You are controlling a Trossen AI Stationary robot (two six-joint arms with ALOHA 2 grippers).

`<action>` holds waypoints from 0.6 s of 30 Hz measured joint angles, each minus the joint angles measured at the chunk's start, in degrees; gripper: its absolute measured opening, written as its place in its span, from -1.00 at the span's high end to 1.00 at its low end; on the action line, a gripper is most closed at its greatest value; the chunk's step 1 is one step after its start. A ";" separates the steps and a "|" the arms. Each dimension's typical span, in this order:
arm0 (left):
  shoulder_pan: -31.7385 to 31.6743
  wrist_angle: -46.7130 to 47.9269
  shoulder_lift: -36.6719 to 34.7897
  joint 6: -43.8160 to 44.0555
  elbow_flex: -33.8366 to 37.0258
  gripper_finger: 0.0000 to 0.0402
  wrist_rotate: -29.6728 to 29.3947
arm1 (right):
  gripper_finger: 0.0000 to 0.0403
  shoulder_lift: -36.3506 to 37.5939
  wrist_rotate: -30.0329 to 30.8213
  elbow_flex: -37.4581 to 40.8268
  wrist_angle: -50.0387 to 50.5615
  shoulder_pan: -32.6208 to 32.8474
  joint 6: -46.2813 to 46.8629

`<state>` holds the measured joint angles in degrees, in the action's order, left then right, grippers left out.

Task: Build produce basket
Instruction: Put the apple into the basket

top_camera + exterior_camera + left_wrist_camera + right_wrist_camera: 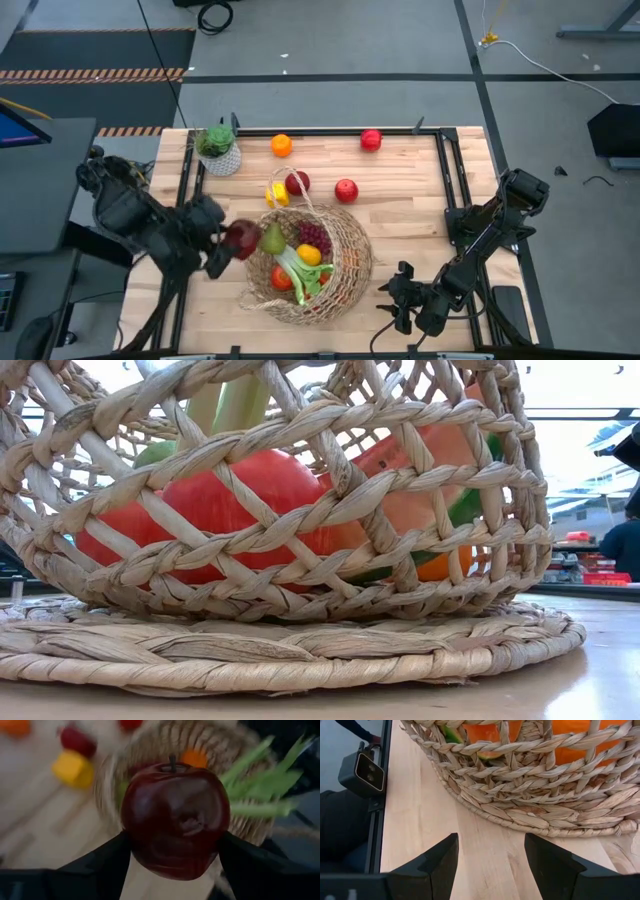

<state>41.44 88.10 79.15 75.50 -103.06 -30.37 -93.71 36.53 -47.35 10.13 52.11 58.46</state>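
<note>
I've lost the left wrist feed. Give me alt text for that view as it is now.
A dark red apple fills the middle of the view, gripped between the left gripper's jaws, stem up. Behind it are the wicker basket with green leek leaves and an orange inside, plus blurred produce on the table beyond.

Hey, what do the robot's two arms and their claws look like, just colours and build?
Both arms are black and made of chunky jointed segments, mounted at the table's left and right edges. The left claw and the right claw each end in two flat, dark, wedge-shaped fingers with matte surfaces. No markings show on them, and loose cables can be made out.
</note>
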 joint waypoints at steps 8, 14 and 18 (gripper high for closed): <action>-6.14 -8.47 4.32 -16.29 0.36 -0.41 -0.10 | -0.16 0.00 0.07 0.00 0.16 0.00 0.73; -7.71 -8.53 7.55 -25.40 0.36 -0.41 1.38 | -0.16 0.00 0.07 0.00 0.44 0.00 1.85; -9.02 -9.01 8.23 -31.19 0.36 -0.41 1.16 | -0.16 0.00 0.52 0.00 0.46 0.00 1.83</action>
<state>32.42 79.09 87.39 44.31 -102.69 -29.20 -93.71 37.06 -47.35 10.59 52.12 60.28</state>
